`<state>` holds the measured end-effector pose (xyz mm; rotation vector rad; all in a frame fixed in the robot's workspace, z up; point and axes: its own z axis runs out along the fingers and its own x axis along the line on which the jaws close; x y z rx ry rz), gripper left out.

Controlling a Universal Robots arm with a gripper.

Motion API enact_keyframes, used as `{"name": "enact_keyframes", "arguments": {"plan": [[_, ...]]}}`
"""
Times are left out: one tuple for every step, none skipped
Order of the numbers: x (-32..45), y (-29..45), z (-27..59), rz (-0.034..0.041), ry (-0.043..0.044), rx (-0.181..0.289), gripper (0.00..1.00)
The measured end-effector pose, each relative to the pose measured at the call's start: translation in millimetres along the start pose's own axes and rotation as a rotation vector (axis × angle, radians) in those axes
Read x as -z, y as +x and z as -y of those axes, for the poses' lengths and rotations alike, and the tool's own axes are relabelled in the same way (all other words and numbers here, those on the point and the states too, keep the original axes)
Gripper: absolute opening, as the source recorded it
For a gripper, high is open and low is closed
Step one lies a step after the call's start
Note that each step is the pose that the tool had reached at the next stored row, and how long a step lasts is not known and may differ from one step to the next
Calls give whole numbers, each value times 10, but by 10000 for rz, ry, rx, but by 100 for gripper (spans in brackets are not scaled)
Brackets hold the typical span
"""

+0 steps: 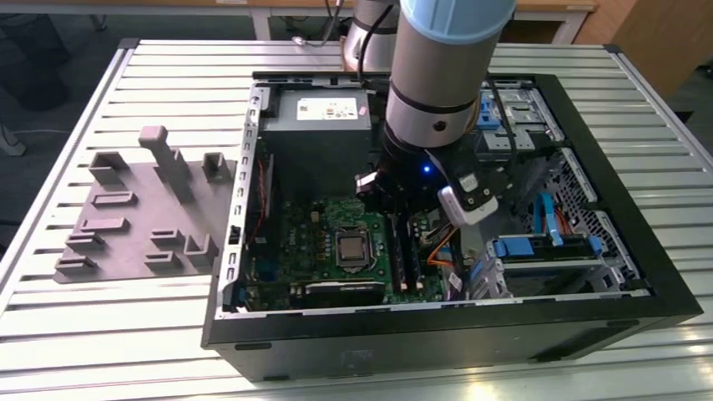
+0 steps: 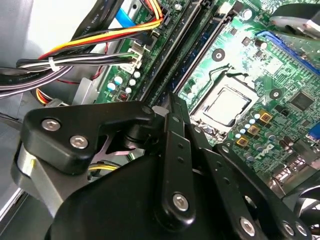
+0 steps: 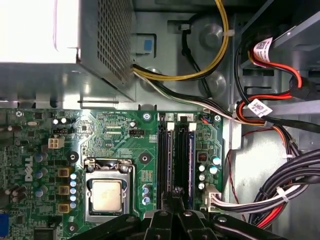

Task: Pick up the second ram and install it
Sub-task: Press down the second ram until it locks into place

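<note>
Here the hand [image 3: 176, 192] hangs low inside the open computer case [image 1: 624, 251], which lies on the slatted tabletop [image 1: 167, 67]. It is clenched, with its fingertips drawn together right above the memory slots [image 3: 165, 155] beside the processor [image 3: 106, 195]. The second ram [image 3: 185, 155] stands in those slots under the tips. Whether the tips pinch it, I cannot tell. The grey fixture plate [image 1: 134, 217] lies well apart.

Grey arm [image 1: 440, 75] with a pale-blue joint cap.
Black gripper [image 2: 172, 107] links are fastened with silver screws; a blue light is seen.
</note>
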<state>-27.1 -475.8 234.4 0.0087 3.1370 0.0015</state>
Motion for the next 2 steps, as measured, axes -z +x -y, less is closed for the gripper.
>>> {"name": "enact_keyframes", "arguments": {"plan": [[1, 0, 0, 0, 0, 0, 11], [2, 0, 0, 0, 0, 0, 11]]}}
